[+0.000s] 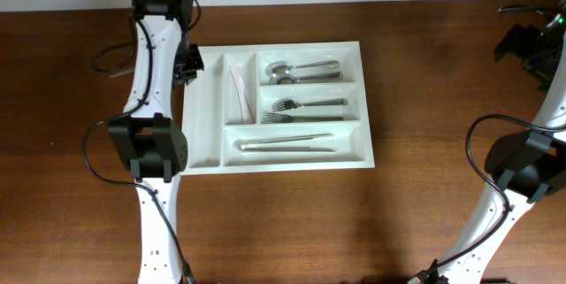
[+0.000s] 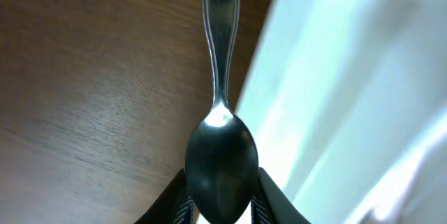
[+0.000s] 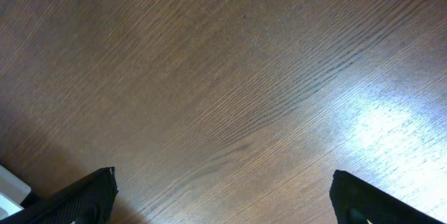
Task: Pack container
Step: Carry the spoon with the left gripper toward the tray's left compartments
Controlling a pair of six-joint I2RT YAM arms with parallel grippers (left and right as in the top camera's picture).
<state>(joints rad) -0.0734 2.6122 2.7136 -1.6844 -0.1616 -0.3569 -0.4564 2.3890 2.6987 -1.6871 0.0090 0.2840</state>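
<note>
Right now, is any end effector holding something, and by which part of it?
The left end effector holds a metal spoon by its bowl, with the handle pointing away. The right end effector is open and holds nothing.

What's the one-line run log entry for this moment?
left jaws: shut on spoon at container edge | right jaws: open, empty, over table

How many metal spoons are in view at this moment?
3. One silver metal spoon is clamped in the left gripper beside the white plastic cutlery tray; two more lie in its far wide compartment. Others could be stacked beneath.
</note>
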